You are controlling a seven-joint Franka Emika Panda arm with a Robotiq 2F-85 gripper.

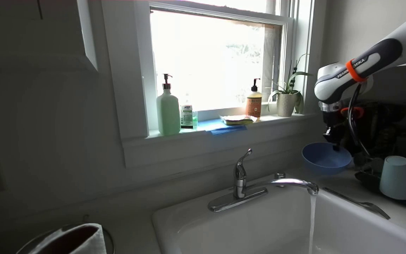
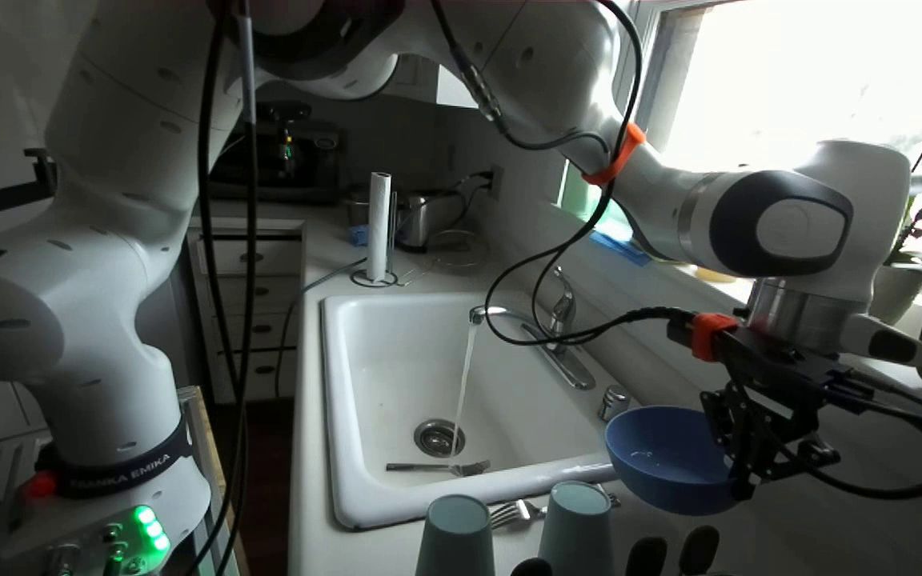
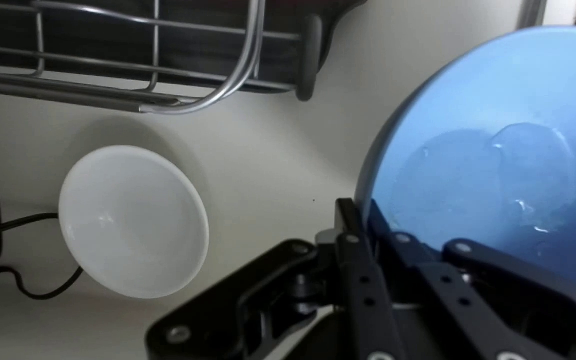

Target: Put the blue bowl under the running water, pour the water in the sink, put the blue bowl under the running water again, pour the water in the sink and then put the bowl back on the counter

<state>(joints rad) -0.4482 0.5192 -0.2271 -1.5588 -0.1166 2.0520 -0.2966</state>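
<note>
One blue bowl [image 1: 324, 159]: wet inside, right of the faucet [image 1: 240, 185] in an exterior view.
Gripper [image 3: 361, 206]: narrow, pinching the bowl's rim.
Running water [image 1: 312, 222]: falling into the white sink [image 1: 252, 222].

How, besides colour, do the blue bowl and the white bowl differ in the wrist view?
The claw grips the blue bowl by its rim; the white bowl rests ungripped on the counter. The blue bowl shows wet-looking patches inside; the white bowl shows just a glint. Both are round and open upward.
</note>
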